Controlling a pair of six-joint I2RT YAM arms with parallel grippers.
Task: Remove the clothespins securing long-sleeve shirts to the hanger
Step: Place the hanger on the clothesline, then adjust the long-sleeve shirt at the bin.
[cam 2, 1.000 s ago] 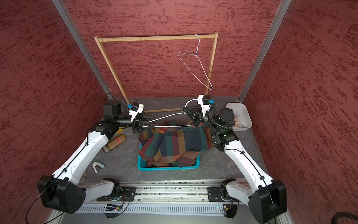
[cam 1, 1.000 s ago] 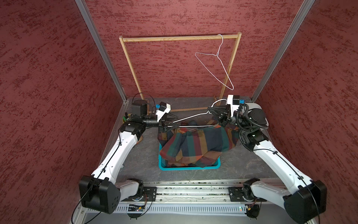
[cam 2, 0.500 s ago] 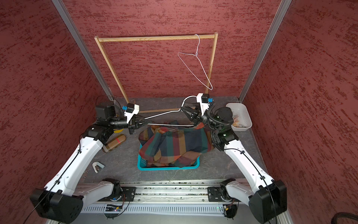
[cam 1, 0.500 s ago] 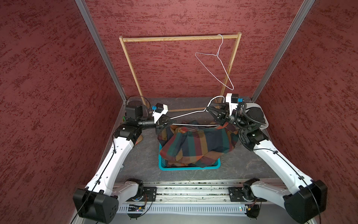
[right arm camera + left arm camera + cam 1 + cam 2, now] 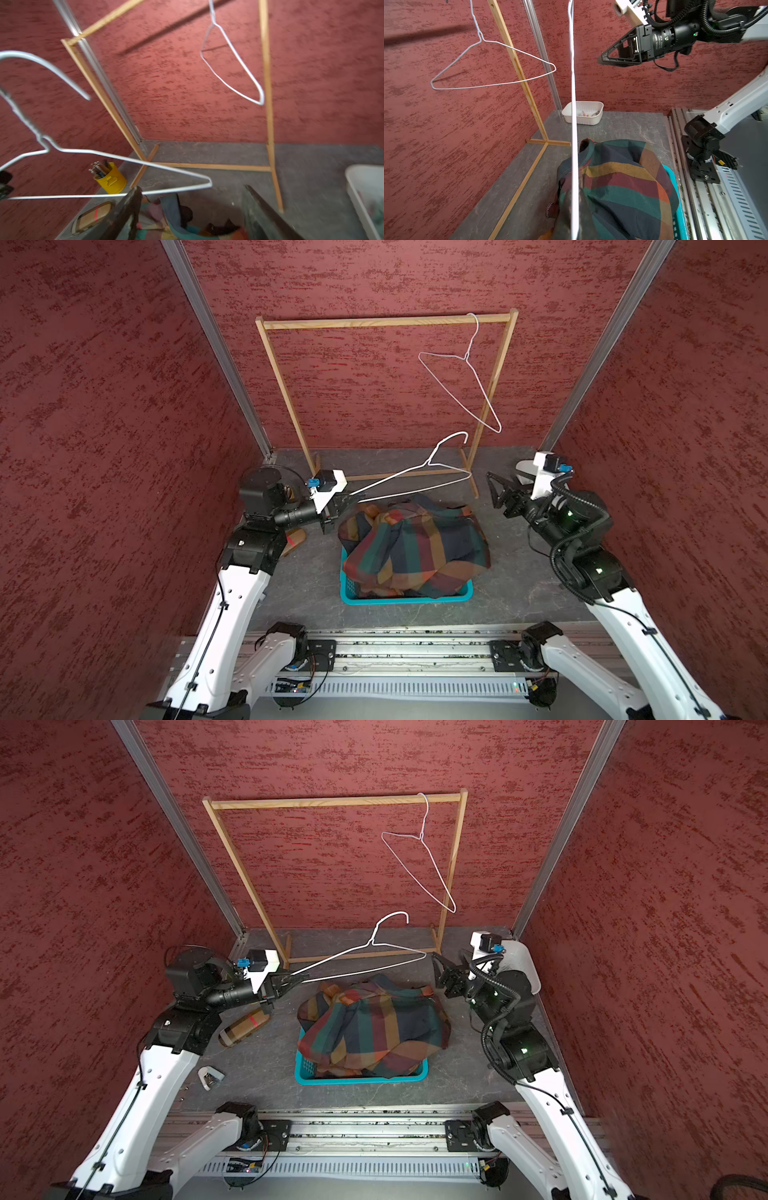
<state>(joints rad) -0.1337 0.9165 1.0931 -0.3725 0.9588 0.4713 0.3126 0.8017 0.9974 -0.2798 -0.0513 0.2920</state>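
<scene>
The long-sleeve shirts (image 5: 415, 547) (image 5: 374, 1027) (image 5: 623, 182) lie heaped in plaid folds over a teal basket (image 5: 407, 599). A bare white wire hanger (image 5: 429, 463) (image 5: 371, 944) hovers above them with its hook up. My left gripper (image 5: 353, 499) (image 5: 575, 207) is shut on the hanger's left end. My right gripper (image 5: 492, 489) (image 5: 191, 193) stands open and empty, just right of the hanger's other end. Small pale pieces that may be the clothespins lie in a white bin (image 5: 583, 119); none shows on the hanger or shirts.
A wooden rack (image 5: 386, 322) stands at the back, with a second bare wire hanger (image 5: 467, 356) hooked near its right post. A yellow tin (image 5: 111, 180) stands at the back left. A patterned cylinder (image 5: 243, 1027) and a small white object (image 5: 210, 1076) lie at the left.
My right gripper has opened, let go of the hanger's neck and drawn back to the right. My left gripper has shut on the left end and pulled the hanger leftward.
</scene>
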